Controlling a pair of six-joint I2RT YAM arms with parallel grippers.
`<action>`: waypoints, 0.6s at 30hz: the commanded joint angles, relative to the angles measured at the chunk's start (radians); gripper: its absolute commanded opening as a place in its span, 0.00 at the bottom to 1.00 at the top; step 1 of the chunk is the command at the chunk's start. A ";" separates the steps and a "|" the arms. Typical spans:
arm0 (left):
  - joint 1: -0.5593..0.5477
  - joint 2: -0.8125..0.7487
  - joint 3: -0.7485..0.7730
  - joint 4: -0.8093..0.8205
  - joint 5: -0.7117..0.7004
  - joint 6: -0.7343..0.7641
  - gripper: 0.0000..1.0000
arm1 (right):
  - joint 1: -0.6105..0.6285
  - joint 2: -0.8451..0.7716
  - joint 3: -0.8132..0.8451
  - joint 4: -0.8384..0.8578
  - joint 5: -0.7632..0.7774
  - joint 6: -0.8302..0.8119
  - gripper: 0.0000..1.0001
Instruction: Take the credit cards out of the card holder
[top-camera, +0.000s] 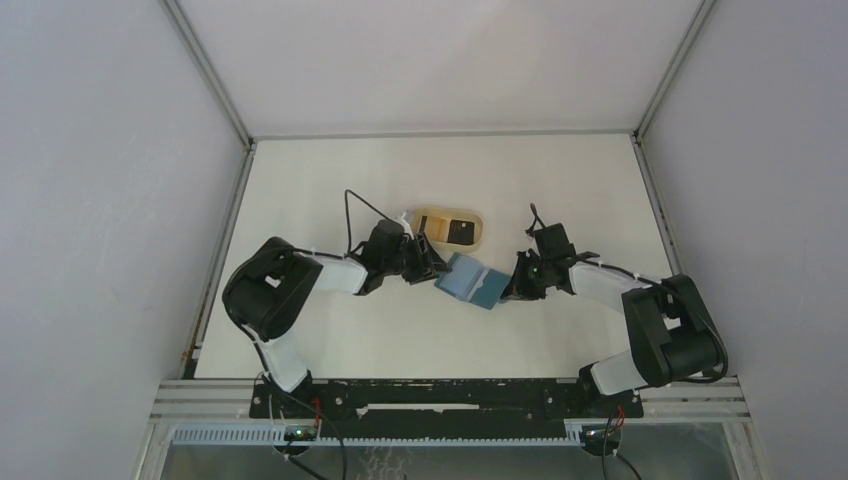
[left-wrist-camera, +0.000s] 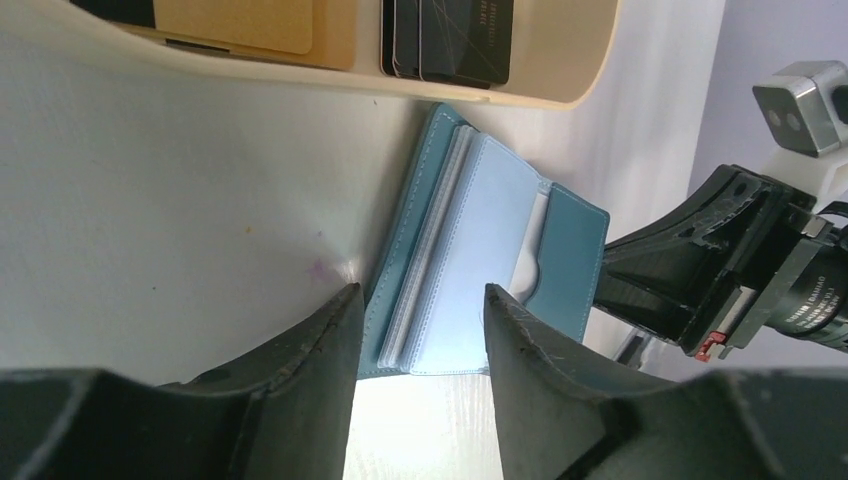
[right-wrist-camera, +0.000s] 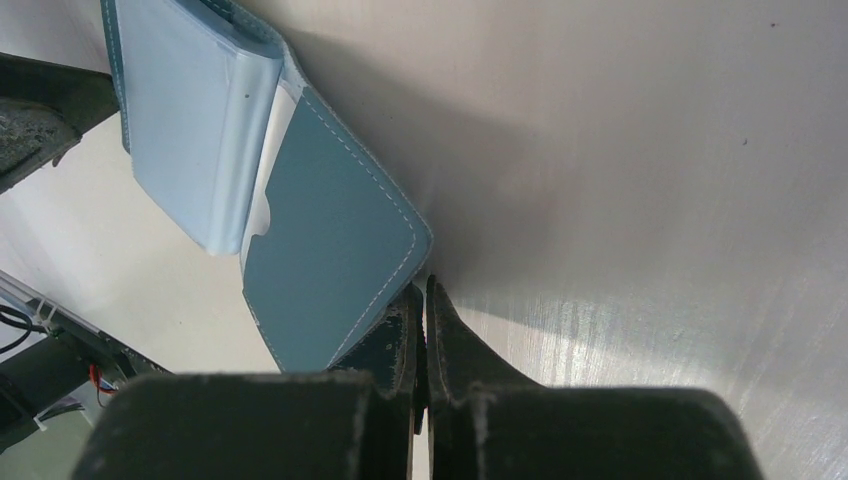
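At centre frame in the top view, the card holder (top-camera: 472, 282) is lying open on the table (top-camera: 400, 180), between the two grippers. Just above it, the beige tray (left-wrist-camera: 560, 95) is already holding credit cards (left-wrist-camera: 250, 20), one tan and one dark, so part of the task is looking done. The left gripper (left-wrist-camera: 420, 305) is hovering with jaws apart at the holder's near edge. The right gripper (right-wrist-camera: 421, 295) is resting its closed tips against the teal flap. Whether any cards are sitting in the slots is proving impossible to tell, and the frame edge is cropping the tray.
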 joint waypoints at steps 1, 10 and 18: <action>-0.010 -0.020 0.031 -0.129 -0.063 0.084 0.54 | 0.006 0.017 0.010 0.010 0.028 0.002 0.00; -0.009 -0.028 0.043 -0.184 -0.112 0.130 0.59 | 0.005 -0.034 0.037 -0.108 0.149 0.005 0.00; -0.040 0.051 0.052 -0.054 0.003 0.045 0.47 | 0.006 -0.006 0.044 -0.101 0.128 -0.002 0.00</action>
